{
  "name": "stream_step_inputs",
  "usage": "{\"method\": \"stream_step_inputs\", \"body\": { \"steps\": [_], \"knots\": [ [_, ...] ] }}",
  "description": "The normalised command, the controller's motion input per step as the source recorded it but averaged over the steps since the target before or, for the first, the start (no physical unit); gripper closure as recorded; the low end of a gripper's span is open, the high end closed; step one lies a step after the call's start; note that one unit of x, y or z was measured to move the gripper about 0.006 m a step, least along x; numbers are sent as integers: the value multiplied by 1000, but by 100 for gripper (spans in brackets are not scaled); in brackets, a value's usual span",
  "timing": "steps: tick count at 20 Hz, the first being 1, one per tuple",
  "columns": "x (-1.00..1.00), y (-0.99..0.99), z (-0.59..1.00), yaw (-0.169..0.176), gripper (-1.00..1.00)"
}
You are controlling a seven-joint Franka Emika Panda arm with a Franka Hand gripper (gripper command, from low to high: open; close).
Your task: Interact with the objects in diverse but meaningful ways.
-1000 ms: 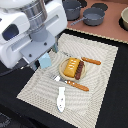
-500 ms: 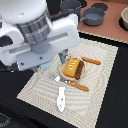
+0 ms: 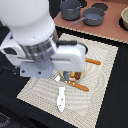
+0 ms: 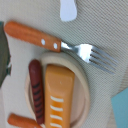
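In the wrist view a ridged orange-yellow block (image 4: 59,99) lies on a round tan plate (image 4: 86,97). A dark-brown sausage stick (image 4: 36,92) rests beside it on the same plate. A light blue block (image 4: 123,107) shows only as an edge at the frame's corner. The white bone-shaped piece (image 3: 61,98) lies on the striped mat below the arm in the exterior view; its end (image 4: 68,8) also shows in the wrist view. My arm's wrist (image 3: 60,57) hangs over the plate and hides it. A finger shows in both views.
An orange-handled fork (image 4: 37,36) lies beside the plate, and a second orange handle (image 3: 78,85) sits on the cream mat (image 3: 100,80). Grey pots (image 3: 93,16) stand on the brown board at the back. Black table surrounds the mat.
The arm has moved toward the exterior view's right, from beside the light blue block to above the plate, now covering the plate and block there.
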Motion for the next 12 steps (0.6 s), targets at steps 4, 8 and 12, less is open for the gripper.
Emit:
{"method": "stream_step_inputs", "body": {
  "steps": [4, 8, 12],
  "knots": [
    [199, -151, -351, 0, -100],
    [219, -63, -332, 0, -100],
    [469, -17, -279, 0, -100]
  ]
}}
